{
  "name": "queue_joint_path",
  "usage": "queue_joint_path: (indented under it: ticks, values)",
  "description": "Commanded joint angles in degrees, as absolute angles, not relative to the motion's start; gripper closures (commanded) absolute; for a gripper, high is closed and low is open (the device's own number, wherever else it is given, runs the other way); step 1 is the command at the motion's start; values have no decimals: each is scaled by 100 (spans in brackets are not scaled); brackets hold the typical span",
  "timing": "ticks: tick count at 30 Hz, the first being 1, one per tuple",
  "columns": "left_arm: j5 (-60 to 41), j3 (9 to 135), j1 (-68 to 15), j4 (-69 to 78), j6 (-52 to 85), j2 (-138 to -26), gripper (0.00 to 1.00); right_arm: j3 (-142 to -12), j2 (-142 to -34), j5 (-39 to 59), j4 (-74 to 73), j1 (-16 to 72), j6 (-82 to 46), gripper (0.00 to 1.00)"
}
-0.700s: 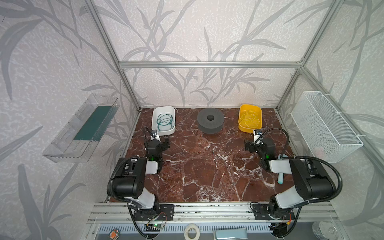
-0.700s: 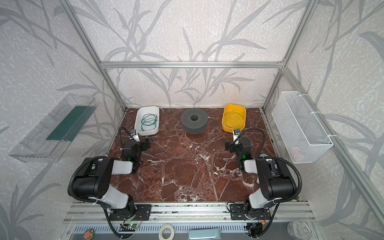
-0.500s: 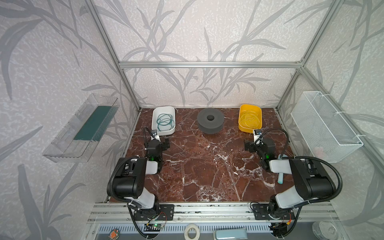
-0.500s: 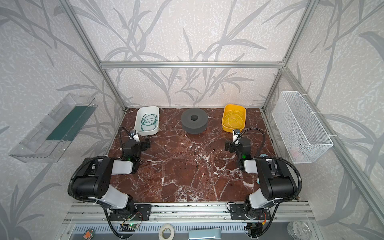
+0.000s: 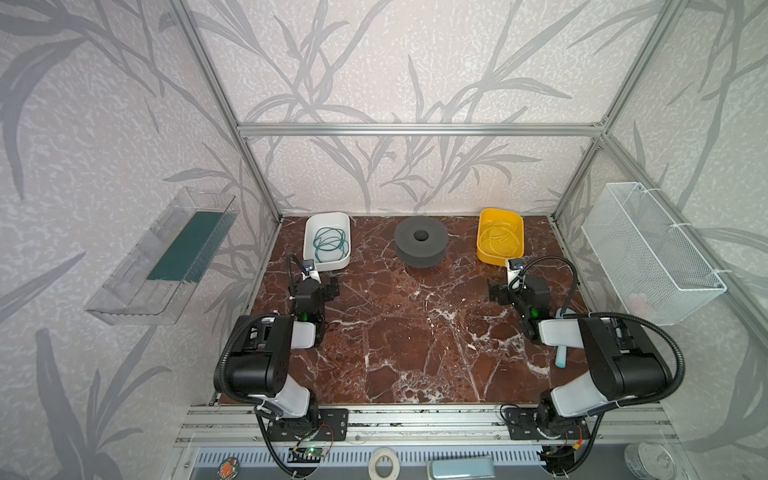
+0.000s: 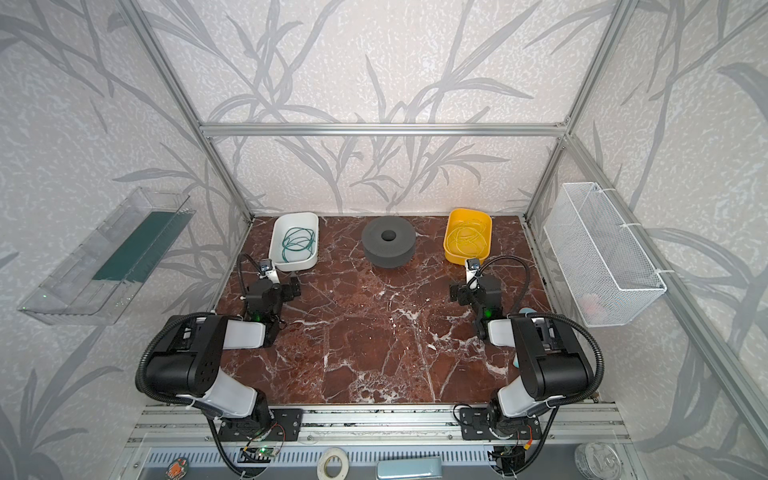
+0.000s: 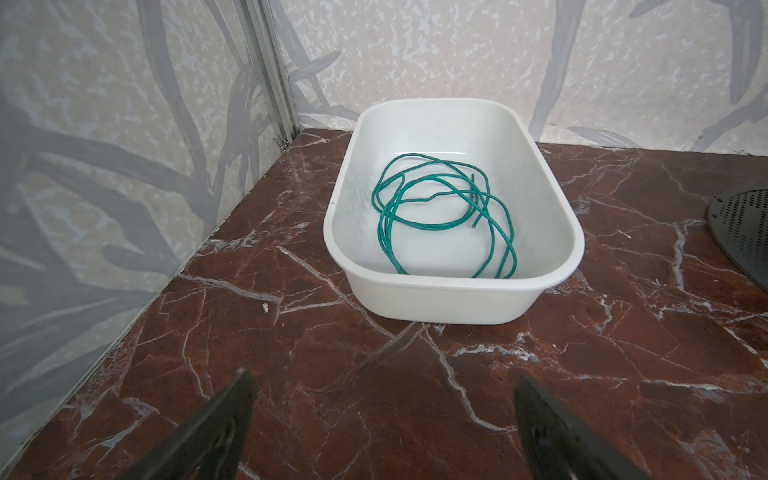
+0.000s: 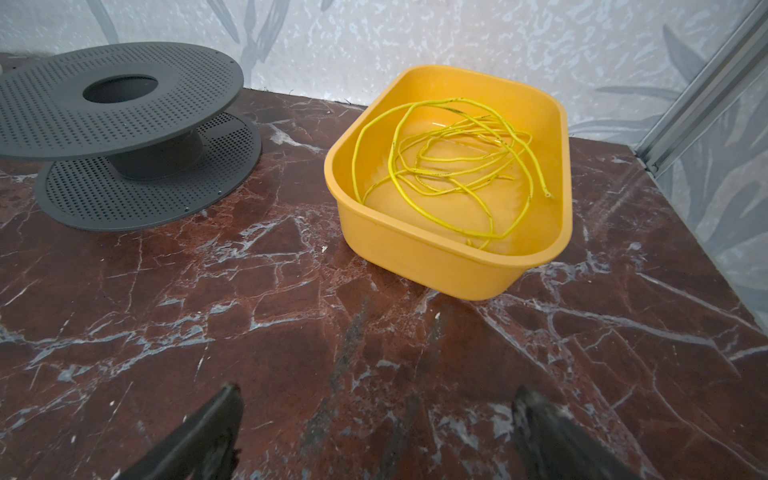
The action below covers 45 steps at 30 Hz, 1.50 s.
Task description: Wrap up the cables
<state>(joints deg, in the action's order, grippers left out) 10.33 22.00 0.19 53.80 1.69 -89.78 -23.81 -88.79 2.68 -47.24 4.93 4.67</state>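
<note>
**A:** What colours were the wires?

**B:** The thin teal-green cable showed against a plain, glossy white plastic tub. The thin yellow cable nearly matched its deeper orange-yellow plastic tub.

**A:** And the reel?

**B:** The round plastic spool was matte dark grey, dotted all over with rows of small holes.

**A:** The surroundings?

**B:** The marble-look tabletop was red-brown with white veins. The wallpapered walls were pale with grey leaf sprays. The wire-mesh basket was white. Something in its corner looked pinkish, perhaps, though it was blurred.
</note>
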Motion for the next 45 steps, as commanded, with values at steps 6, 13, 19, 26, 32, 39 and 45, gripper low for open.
queue_joint_path:
  ticks: [6,13,19,26,32,39,45]
  values:
    - [994,2175,34,5439,176,-8999,1,-2360,-8824,281,-4749,501,545,1]
    - [998,2173,29,5435,176,-8999,1,-2364,-8833,257,-4750,509,530,1]
    - [998,2162,27,5450,176,-8991,1,-2373,-8828,229,-4737,510,492,1]
    - [1050,2146,30,5478,182,-8978,1,-2359,-8818,246,-4744,510,539,1]
    - [1539,2253,28,4095,356,-7512,1,-2440,-8311,-8,-4435,701,691,1]
    - [1918,3307,23,985,1483,-5005,1,-4278,-6877,-1288,-428,1212,-562,1]
    - [2184,4166,30,-1331,3441,-3632,1,-4581,-6112,375,848,843,-3404,0]
